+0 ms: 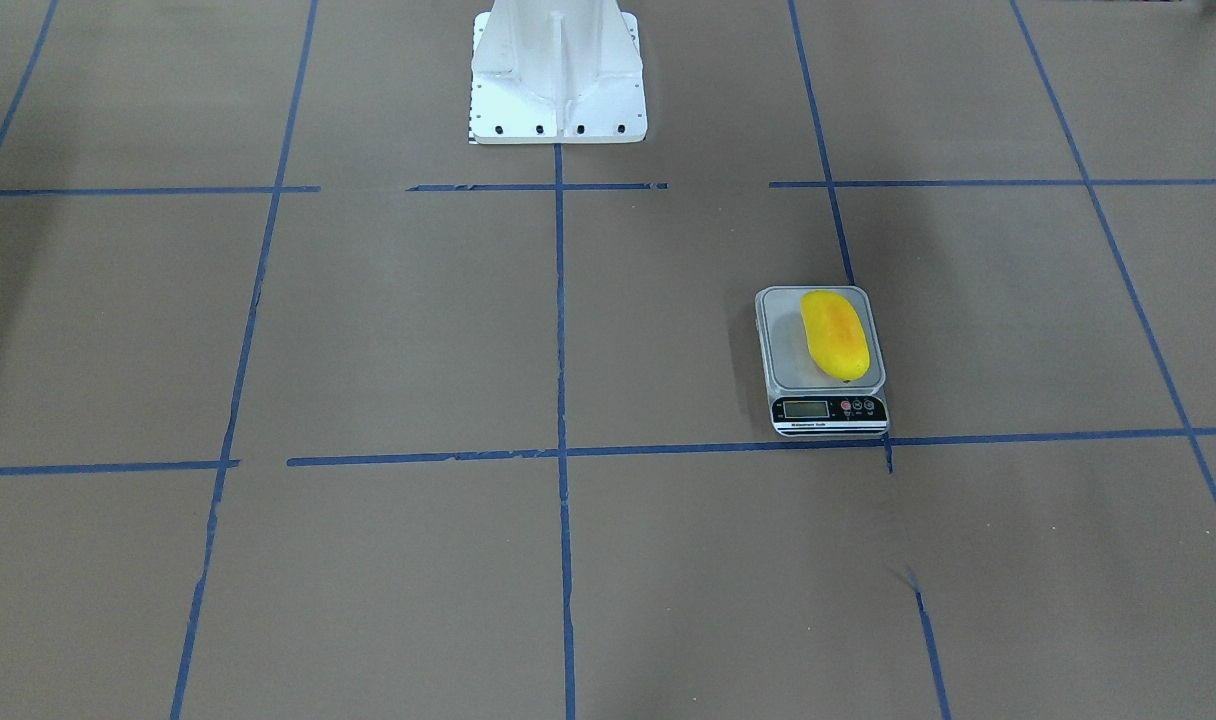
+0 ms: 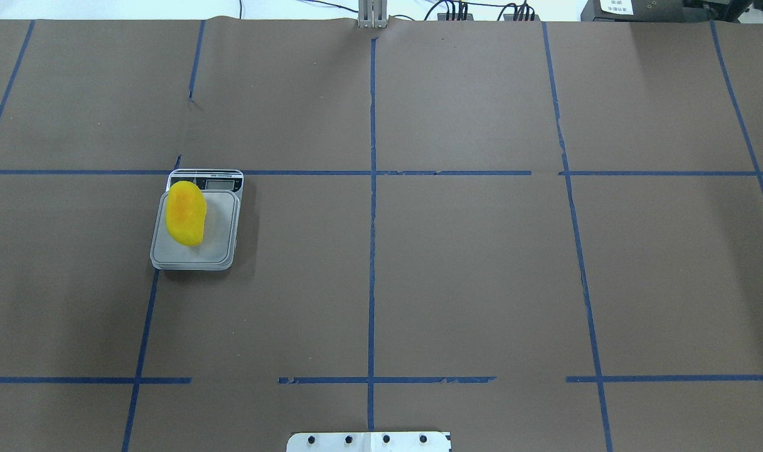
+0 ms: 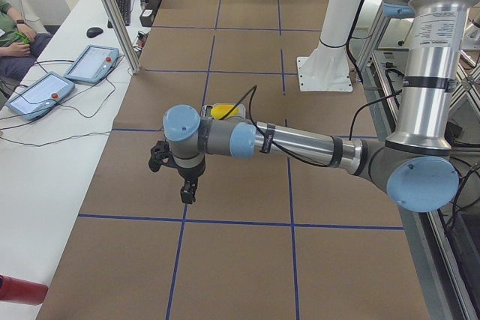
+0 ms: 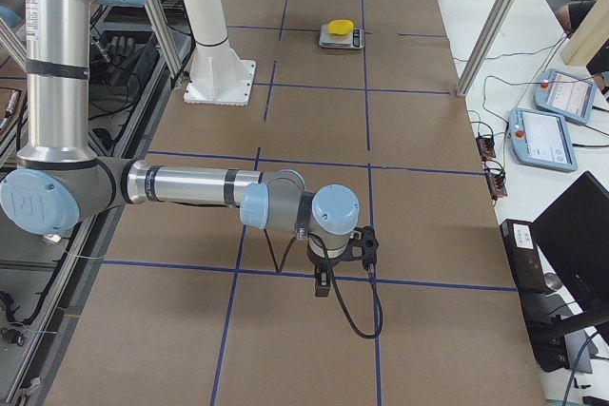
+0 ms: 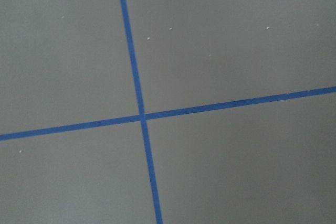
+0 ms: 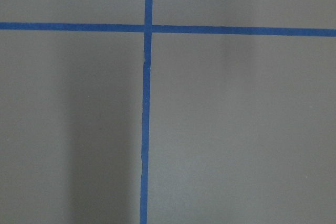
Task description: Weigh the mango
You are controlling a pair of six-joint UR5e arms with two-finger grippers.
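The yellow mango (image 1: 835, 334) with an orange blush lies on the platform of a small silver digital scale (image 1: 793, 365), on the robot's left half of the table. Both show from overhead, mango (image 2: 186, 212) on scale (image 2: 219, 235), and in the side views, where the mango (image 3: 223, 112) (image 4: 339, 27) is small. My left gripper (image 3: 187, 189) hangs above bare table, nearer the left end than the scale and well apart from it. My right gripper (image 4: 324, 282) hangs over the far right end. I cannot tell whether either is open or shut. Both wrist views show only brown table and blue tape.
The white robot pedestal (image 1: 558, 80) stands at the table's middle back edge. Blue tape lines (image 2: 372, 188) grid the brown surface. Side benches hold teach pendants (image 3: 41, 91) (image 4: 561, 130), cables and metal posts (image 3: 112, 16). A seated person (image 3: 13, 35) is at the left bench.
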